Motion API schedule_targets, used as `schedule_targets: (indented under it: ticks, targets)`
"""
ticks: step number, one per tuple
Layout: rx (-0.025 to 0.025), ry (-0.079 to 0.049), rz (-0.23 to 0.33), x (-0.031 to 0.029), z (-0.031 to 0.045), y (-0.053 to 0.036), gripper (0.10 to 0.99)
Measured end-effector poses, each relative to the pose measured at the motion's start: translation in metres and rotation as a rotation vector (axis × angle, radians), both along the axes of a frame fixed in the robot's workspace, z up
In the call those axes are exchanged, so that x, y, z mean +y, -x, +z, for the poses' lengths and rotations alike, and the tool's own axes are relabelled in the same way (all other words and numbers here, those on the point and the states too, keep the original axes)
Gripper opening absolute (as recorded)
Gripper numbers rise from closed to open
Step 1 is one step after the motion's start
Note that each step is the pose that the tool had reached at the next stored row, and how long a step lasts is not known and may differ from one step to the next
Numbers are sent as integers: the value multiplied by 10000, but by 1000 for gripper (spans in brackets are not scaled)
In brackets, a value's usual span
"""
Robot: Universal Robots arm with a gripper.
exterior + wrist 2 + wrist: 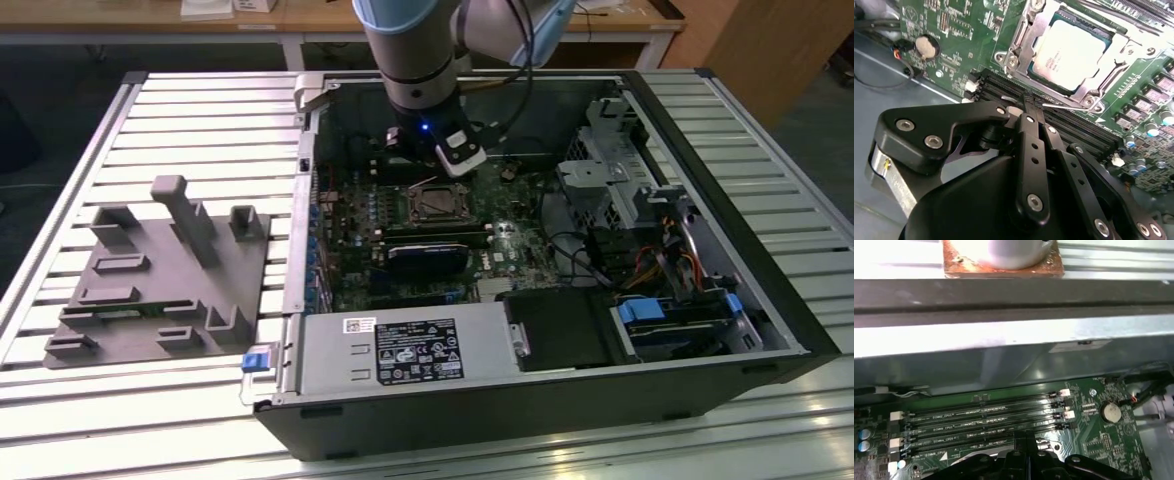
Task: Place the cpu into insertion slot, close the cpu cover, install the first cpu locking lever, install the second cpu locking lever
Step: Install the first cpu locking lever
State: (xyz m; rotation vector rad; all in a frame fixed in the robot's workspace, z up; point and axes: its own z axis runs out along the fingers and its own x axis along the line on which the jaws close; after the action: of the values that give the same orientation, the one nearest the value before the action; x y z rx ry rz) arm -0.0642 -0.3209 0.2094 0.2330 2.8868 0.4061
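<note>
Beside memory slots [1054, 117], claw [1030, 102], seated cpu [1069, 55]

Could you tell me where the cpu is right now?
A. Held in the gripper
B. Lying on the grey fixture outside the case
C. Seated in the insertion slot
C: in the second wrist view the cpu sits inside the insertion slot, framed by its metal rim.

Lower centre of the exterior view, a black label [415, 352] on the power supply box [334, 370] carries white print and symbols, too small to read. Print on the cpu [1069, 52] is illegible.
</note>
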Motion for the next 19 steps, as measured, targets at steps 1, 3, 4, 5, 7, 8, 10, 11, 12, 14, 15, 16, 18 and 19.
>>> schedule_targets:
  ticks: [1, 3, 4, 5, 7, 8, 10, 11, 12, 14, 15, 16, 18, 19]
  targets:
    - [1, 7, -73, 4, -2, 0, 106]
    - [-1, 19, -168, 15, -9, 0, 106]
    - [-1, 25, -211, 22, -13, 0, 106]
    - [-1, 31, -248, 29, -16, 0, 106]
    - [-2, 39, -321, 44, -21, 0, 106]
    - [-3, 40, -362, 50, -23, 0, 106]
    - [-4, 47, -451, 61, -27, 0, 106]
    - [-5, 48, -509, 65, -29, 1, 106]
    - [-6, 50, -564, 68, -31, 2, 106]
    - [-12, 61, -661, 73, -35, 7, 106]
    - [-15, 70, -703, 75, -38, 10, 106]
    - [-18, 82, -742, 78, -40, 13, 106]
    - [-26, 116, -802, 85, -45, 20, 106]
    - [-31, 134, -817, 92, -48, 24, 106]
